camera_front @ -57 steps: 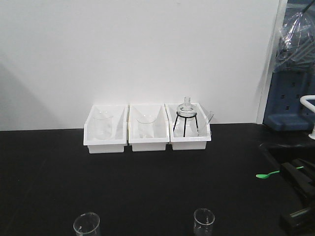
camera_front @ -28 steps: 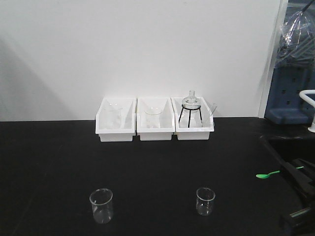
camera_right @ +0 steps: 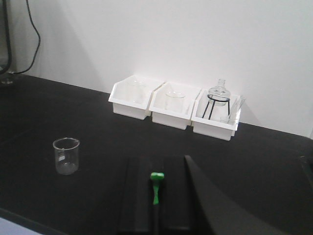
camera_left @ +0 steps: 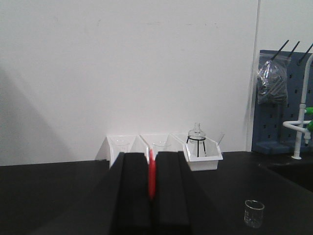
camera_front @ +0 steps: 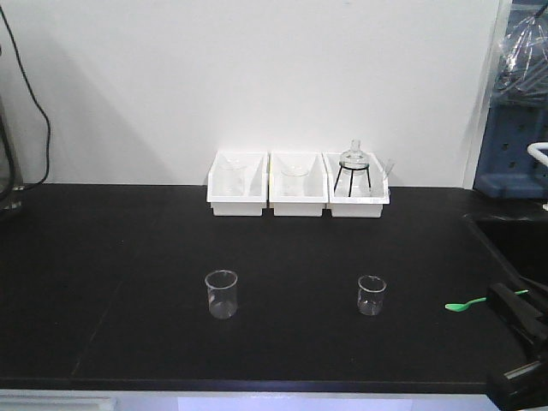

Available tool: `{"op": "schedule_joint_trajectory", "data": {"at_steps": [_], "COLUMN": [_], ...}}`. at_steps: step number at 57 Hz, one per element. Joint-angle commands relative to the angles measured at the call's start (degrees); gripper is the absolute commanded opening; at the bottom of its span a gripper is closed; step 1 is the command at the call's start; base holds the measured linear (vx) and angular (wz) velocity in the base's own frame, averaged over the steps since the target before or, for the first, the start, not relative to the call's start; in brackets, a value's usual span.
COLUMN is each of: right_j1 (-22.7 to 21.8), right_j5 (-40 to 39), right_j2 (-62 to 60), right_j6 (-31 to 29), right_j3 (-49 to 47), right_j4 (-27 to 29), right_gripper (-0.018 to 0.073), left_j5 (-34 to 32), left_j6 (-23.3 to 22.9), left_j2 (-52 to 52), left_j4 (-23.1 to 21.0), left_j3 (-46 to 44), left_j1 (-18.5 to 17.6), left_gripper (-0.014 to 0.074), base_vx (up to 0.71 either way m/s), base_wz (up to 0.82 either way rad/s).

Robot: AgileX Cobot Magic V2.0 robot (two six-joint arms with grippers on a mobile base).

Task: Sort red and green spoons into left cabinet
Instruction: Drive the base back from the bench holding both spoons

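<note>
The red spoon (camera_left: 152, 172) stands edge-on between the two black fingers of my left gripper (camera_left: 152, 161), which is shut on it in the left wrist view. My right gripper (camera_right: 156, 162) is shut on the green spoon (camera_right: 156, 188), whose bowl sticks out beyond the finger ends. From the front, the green spoon (camera_front: 467, 304) sticks out leftward from the right gripper (camera_front: 497, 297) at the table's right edge, above the black top. The left gripper is outside the front view. The left cabinet is out of view.
Three white bins (camera_front: 298, 204) holding glassware stand against the back wall; the right one carries a flask on a black tripod (camera_front: 352, 167). Two empty beakers (camera_front: 221, 294) (camera_front: 371, 294) stand mid-table. A blue pegboard (camera_front: 514, 145) is at the right, a black cable (camera_front: 38, 111) at the left.
The front view has drawn back from the table: the bins look smaller and farther, both beakers now show whole, and the table's front edge appears. The right gripper still holds the green spoon.
</note>
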Motion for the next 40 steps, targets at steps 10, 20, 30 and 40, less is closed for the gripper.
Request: {"op": "schedule_joint_trajectory", "data": {"at_steps": [10,20,30,40], "right_j1": [-0.1,-0.1,-0.1,-0.1], "right_j5": [-3.9,-3.9,-3.9,-3.8], "right_j2": [-0.7,-0.7,-0.7,-0.7], "right_j6": [-0.1,-0.1,-0.1,-0.1], "right_j3": [-1.6,-1.6,-1.6,-1.6], "right_j4": [0.3,0.3,0.3,0.3], "right_gripper": [0.0022,0.0022,0.0022,0.0022], "left_j5": [-4.2,-4.2,-4.2,-4.2], "left_j6": [0.1,0.1,0.1,0.1], "left_j2": [-0.1,-0.1,-0.1,-0.1], "left_j4": [-0.7,-0.7,-0.7,-0.7], "left_j3": [-1.7,-1.7,-1.7,-1.7], "left_j1": [-0.2,-0.2,-0.2,-0.2], "left_gripper": [-0.0006,-0.0006,-0.0006,-0.0006], "base_vx": [-0.29,-0.24,-0.18,-0.12], "base_wz": [0.17,0.2,0.37,0.6]}}
